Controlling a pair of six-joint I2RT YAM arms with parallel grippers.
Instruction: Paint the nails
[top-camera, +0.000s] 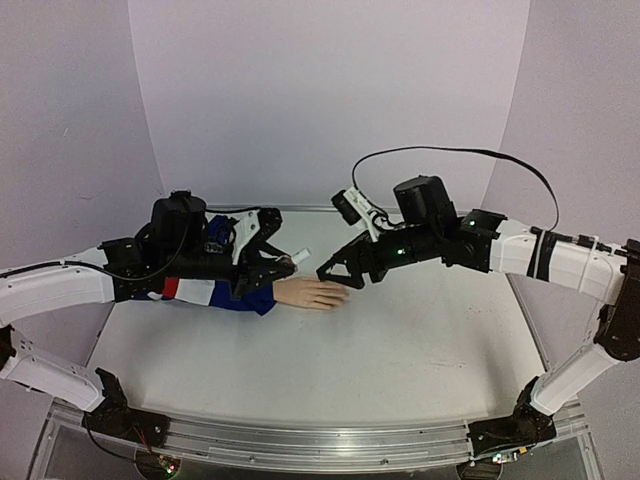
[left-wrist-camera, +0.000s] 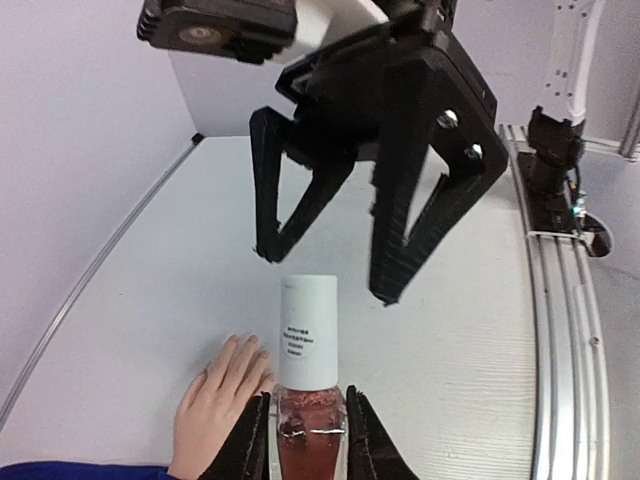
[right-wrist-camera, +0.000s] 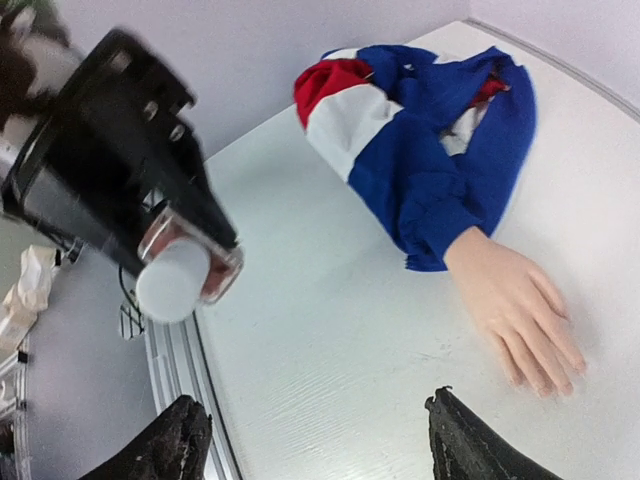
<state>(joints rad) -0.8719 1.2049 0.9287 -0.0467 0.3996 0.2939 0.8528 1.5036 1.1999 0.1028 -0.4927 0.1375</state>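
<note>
**Tiny nails** (right-wrist-camera: 548, 378) on the fingertips of a pale peach mannequin hand (top-camera: 312, 293)
- Too small to tell apart from the skin-toned fingers; colour not discernible in any view.
- Located near the middle of the flat white table (top-camera: 400, 350), a little left of centre, close to the tips of both grippers.

**Mannequin hand**
- Laid flat, palm down, fingers straight and close together.
- Long axis running left to right across the table: wrist to the left, fingertips pointing right, toward the right arm.
- Smooth and matte.
- Wrist tucked into a crumpled fabric sleeve (top-camera: 215, 292) of blue, red and white, bunched on the table beneath the left arm.

**Left gripper** (top-camera: 278, 265)
- Closed tight on a small glass bottle (left-wrist-camera: 308, 395) of pinkish-red liquid, with pads pressed to both sides of the glass body.
- Bottle held off the table, above and just beside the mannequin hand.
- White cylindrical cap (left-wrist-camera: 307, 330) in place, bearing a small printed label and pointing toward the right gripper.

**Right gripper** (left-wrist-camera: 325, 272)
- Black ribbed fingers spread wide, holding nothing.
- Tips facing the cap but apart from it.
- Poised above the table near the mannequin hand's fingertips, touching neither hand nor bottle.
</note>
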